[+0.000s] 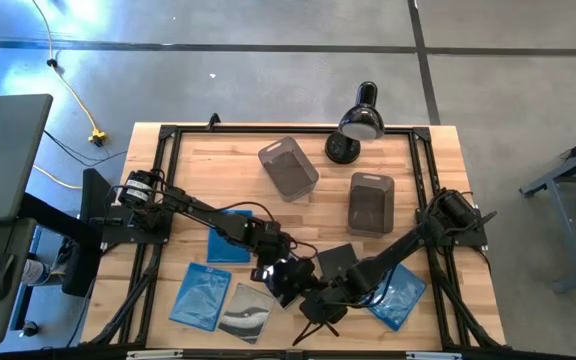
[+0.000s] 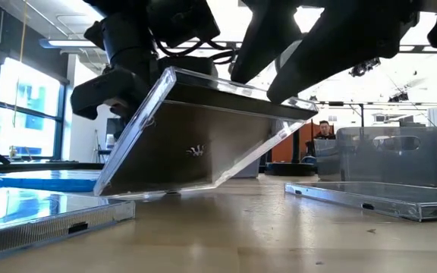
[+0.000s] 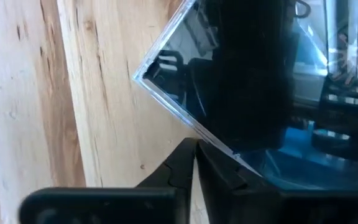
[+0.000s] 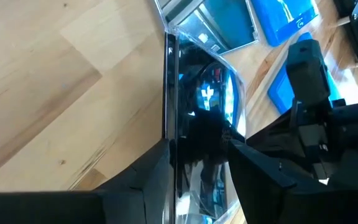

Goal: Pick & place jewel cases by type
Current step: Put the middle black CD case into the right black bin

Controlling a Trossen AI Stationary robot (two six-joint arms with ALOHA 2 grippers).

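A thin, dark grey-black squarish plastic jewel case (image 2: pixel 196 136) stands tilted on the wooden table (image 1: pixel 428 200), one edge down near its front middle. The left gripper (image 1: pixel 276 268) is at its lower edge and the right gripper (image 1: pixel 318 296) clamps its raised edge. Its glossy face mirrors them.

Pale wood table (image 1: pixel 193 160), planked, matt grain showing. Between the two matt black grippers tilts a dark jewel case (image 2: pixel 196 144), clear plastic edges, glossy face mirroring the room. Just beside the left gripper (image 1: pixel 286 272), glossy blue cases (image 1: pixel 200 296). Beyond them, smoky translucent plastic tubs (image 1: pixel 371 203), smooth walls.
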